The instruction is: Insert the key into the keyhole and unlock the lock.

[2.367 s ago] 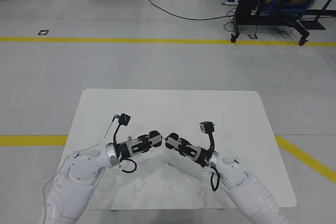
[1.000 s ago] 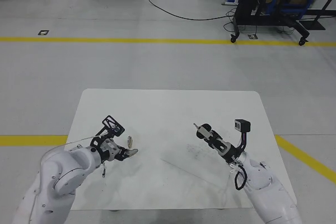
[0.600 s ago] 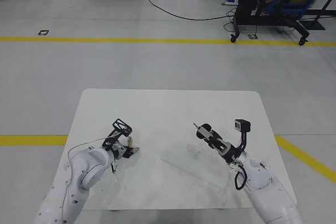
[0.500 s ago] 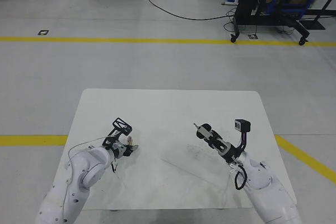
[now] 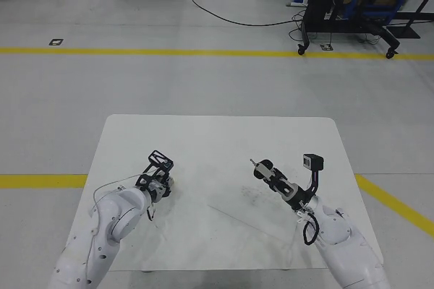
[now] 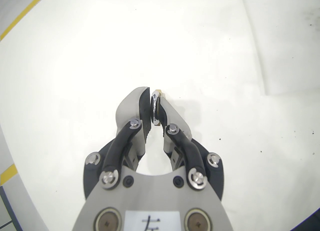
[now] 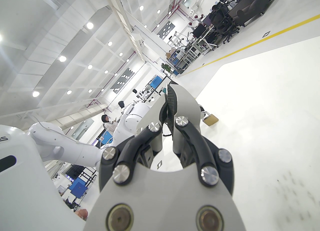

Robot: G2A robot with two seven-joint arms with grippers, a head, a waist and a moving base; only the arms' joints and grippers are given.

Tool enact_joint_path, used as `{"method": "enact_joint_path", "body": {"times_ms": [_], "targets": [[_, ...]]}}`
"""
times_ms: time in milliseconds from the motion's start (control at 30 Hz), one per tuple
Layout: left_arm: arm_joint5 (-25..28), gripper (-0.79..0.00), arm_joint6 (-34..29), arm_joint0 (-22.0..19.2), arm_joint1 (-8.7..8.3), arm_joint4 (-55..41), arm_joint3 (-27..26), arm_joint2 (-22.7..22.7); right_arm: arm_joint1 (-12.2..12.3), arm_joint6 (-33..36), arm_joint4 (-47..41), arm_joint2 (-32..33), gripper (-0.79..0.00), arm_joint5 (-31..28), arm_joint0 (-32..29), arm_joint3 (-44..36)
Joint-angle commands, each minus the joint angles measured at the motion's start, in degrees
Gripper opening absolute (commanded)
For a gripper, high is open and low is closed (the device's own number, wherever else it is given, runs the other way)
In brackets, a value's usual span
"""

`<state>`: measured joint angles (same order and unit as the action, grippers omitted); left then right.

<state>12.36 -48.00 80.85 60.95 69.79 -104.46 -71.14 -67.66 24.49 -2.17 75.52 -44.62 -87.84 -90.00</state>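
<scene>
Lock point(image 7: 210, 119) is down at the table point(image 5: 275, 137) now, left of centre in the top view, with the left gripper point(image 6: 153, 97) clamped tight on its silver shackle. A couple of seconds back both grippers were nose to nose mid-table, and they've since split apart. The right gripper point(image 5: 260, 171) sits right of centre, jaws pinched on the key point(image 5: 252, 162). So the key's out. Whether the shackle actually popped, can't tell.
</scene>
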Motion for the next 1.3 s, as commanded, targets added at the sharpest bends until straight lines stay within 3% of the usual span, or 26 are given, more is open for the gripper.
{"method": "enact_joint_path", "body": {"times_ms": [0, 67, 167, 300, 833, 867, 900, 967, 1067, 1267], "targets": [[0.0, -0.646, -0.3, 0.3, -0.06, 0.2, -0.2, -0.4, 0.0, 0.0, 0.0, 0.0, -0.785, 0.0, 0.0, 0.0], [0.1, -0.613, -0.4, 0.7, -0.13, 0.1, -0.5, -0.9, 0.0, 0.0, 0.0, 0.0, -0.785, 0.0, 0.0, 0.0], [0.6, -0.631, -0.6, 1.4, -0.22, -0.3, -0.7, -1.4, 0.0, 0.0, 0.0, 0.0, -0.785, 0.0, 0.0, 0.0], [1.1, -0.785, -0.9, 1.7, -0.27, -0.3, -0.7, -1.6, 0.0, 0.0, 0.0, 0.0, -0.785, 0.0, 0.0, 0.0], [1.5, -0.785, -0.4, 1.0, -0.14, -1.6, 0.1, -1.8, 0.0, 0.0, 0.0, 0.0, -0.785, 0.0, 0.0, 0.0], [1.5, -0.745, -0.5, 1.1, -0.15, -1.6, 0.0, -1.8, 0.0, 0.0, 0.0, 0.0, -0.785, 0.0, 0.0, 0.0], [1.5, -0.576, -0.5, 1.2, -0.16, -1.6, -0.1, -1.9, 0.0, 0.0, 0.0, 0.0, -0.785, 0.0, 0.0, 0.0], [1.7, -0.453, -0.3, 1.3, -0.17, -2.0, -0.2, -2.1, 0.0, 0.0, 0.0, 0.0, -0.785, 0.0, 0.0, 0.0], [1.7, -0.400, -0.2, 1.4, -0.18, -2.1, -0.1, -2.2, 0.0, 0.0, 0.0, 0.0, -0.785, 0.0, 0.0, 0.0], [1.9, -0.437, 0.0, 0.8, -0.06, -2.4, 0.3, -1.7, 0.0, 0.0, 0.0, 0.0, -0.785, 0.0, 0.0, 0.0]]}}
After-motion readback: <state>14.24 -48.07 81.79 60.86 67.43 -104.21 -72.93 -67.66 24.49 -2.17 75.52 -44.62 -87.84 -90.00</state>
